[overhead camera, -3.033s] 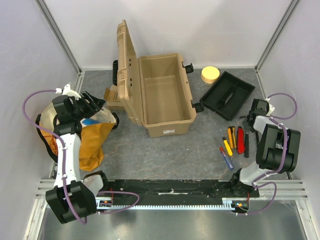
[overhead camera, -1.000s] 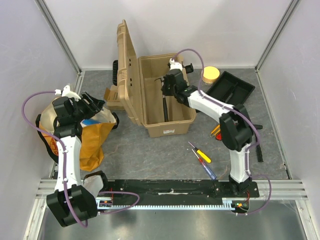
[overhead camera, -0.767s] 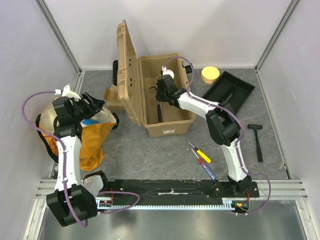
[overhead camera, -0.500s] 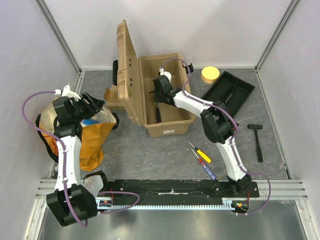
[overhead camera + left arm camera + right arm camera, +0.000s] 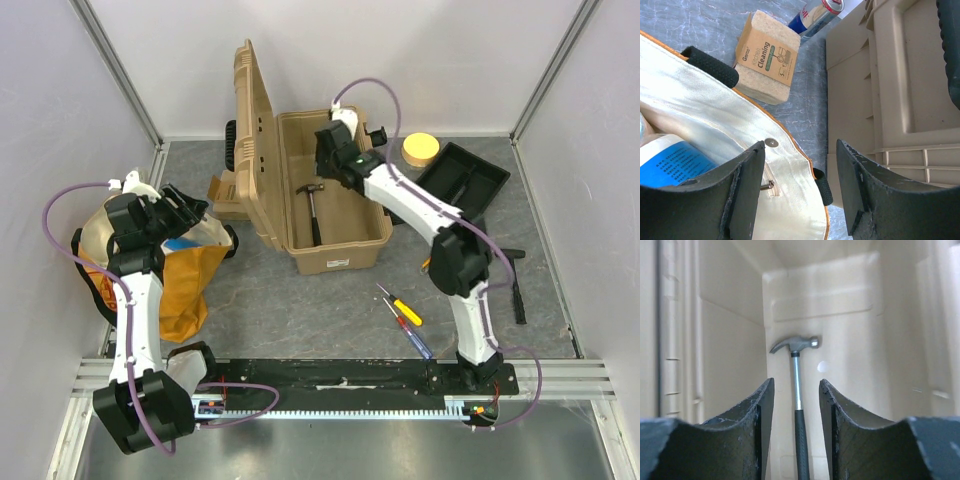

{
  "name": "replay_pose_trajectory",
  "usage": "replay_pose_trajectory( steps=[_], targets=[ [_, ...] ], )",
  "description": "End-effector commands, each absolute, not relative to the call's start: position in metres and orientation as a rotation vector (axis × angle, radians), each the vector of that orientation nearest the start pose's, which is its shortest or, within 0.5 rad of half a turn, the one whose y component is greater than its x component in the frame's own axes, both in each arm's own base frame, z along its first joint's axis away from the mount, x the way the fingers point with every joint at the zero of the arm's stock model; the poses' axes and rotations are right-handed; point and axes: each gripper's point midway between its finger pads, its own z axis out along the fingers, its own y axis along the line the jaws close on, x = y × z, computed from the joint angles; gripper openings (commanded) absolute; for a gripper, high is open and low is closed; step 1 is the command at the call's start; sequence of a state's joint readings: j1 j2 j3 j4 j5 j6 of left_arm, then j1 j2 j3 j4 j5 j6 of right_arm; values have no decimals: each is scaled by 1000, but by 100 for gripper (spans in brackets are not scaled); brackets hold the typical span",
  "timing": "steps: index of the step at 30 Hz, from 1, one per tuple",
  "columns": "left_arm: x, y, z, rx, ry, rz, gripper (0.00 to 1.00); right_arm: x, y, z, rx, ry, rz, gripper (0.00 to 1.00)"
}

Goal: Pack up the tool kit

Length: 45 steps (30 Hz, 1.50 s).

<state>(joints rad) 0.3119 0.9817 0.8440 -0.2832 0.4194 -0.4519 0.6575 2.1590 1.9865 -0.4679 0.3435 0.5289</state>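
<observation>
The tan toolbox [image 5: 355,240] stands open mid-table, its lid [image 5: 255,150] upright on the left. A hammer [image 5: 314,215] lies flat on the box floor, head toward the back. My right gripper [image 5: 328,165] hovers open over the box's far end. In the right wrist view the hammer [image 5: 799,405] lies below and between the spread fingers [image 5: 760,430], untouched. Screwdrivers with a yellow handle [image 5: 408,314] and a blue one [image 5: 420,343] lie in front of the box. The black inner tray [image 5: 457,188] sits at the right. My left gripper [image 5: 178,205] hangs open over the cloth bag [image 5: 185,275].
A second hammer [image 5: 519,300] lies at the right, partly behind the right arm. A yellow disc [image 5: 421,148] sits at the back. Left of the lid [image 5: 900,85] are a cardboard sponge pack [image 5: 767,62] and a can [image 5: 817,12]. The bag [image 5: 715,125] holds a blue-labelled item [image 5: 675,160].
My right gripper has opened and let go of the hammer, which now lies in the toolbox. The gripper has drawn up and back toward the box's far end. The left arm has not moved.
</observation>
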Motion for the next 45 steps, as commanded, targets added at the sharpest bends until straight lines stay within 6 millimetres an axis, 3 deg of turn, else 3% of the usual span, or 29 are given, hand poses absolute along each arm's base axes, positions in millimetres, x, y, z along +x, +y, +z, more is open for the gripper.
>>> replay_pose_trajectory(
  steps=[1,5,8,13,18,23,25,28,38,45],
  targets=[
    [327,12,245,-455,1894,-503,64,480,250,307,191,1956,188,49],
    [327,9,247,-447,1891,-525,64,462,164,336,324,1904,24,55],
    [326,8,247,-442,1891,-528,64,448,95,328,433,1909,-85,60],
    [325,12,249,-444,1887,-491,64,411,-7,275,652,1971,-280,69],
    [325,10,249,-441,1890,-510,64,370,-55,209,798,2087,-395,73],
    [325,9,249,-442,1889,-511,64,312,-107,149,929,2157,-645,77],
    [325,9,249,-442,1891,-515,64,291,-123,132,957,2178,-733,79],
    [325,9,249,-442,1892,-519,64,277,-133,117,964,2199,-763,79],
    [326,10,247,-450,1896,-517,64,272,-153,84,1003,2219,-807,72],
    [326,10,246,-452,1899,-513,64,274,-161,63,1037,2272,-768,59]
  ],
)
